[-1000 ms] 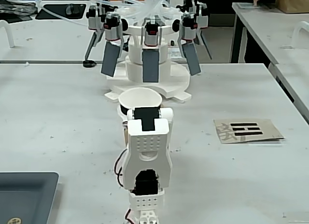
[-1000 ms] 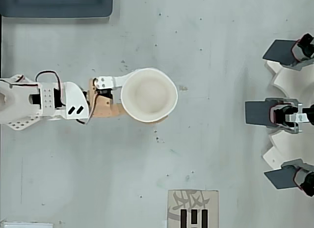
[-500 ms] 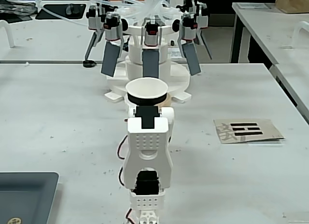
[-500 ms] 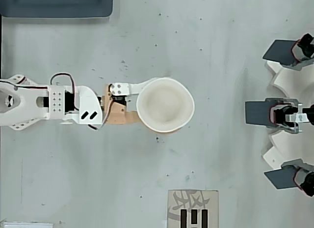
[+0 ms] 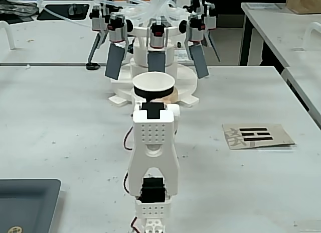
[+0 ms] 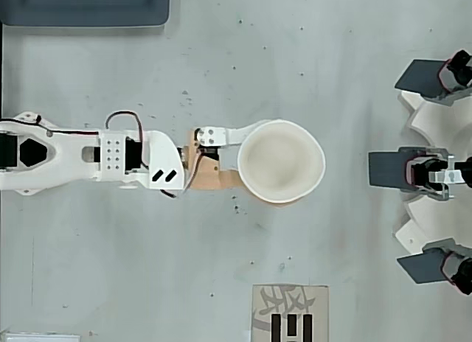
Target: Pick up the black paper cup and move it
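Note:
The black paper cup (image 6: 284, 163) shows as a white round opening in the overhead view. In the fixed view its black wall (image 5: 150, 94) appears just below the white rim. My gripper (image 6: 259, 161) is shut on the cup, with a white finger (image 6: 225, 135) on one side and a tan finger (image 6: 220, 182) on the other; the fingertips are hidden under the cup. From the fixed view, the gripper (image 5: 153, 100) holds the cup upright beyond the white arm, close in front of the white machine.
A white machine with dark grey paddles (image 6: 394, 169) stands at the right edge of the overhead view and at the back in the fixed view (image 5: 156, 67). A dark grey tray (image 6: 85, 9) (image 5: 25, 203) and a printed card (image 6: 290, 316) (image 5: 257, 135) lie on the table.
The arm has stretched out, carrying the cup to the right in the overhead view, farther back and higher in the fixed view, toward the paddle machine.

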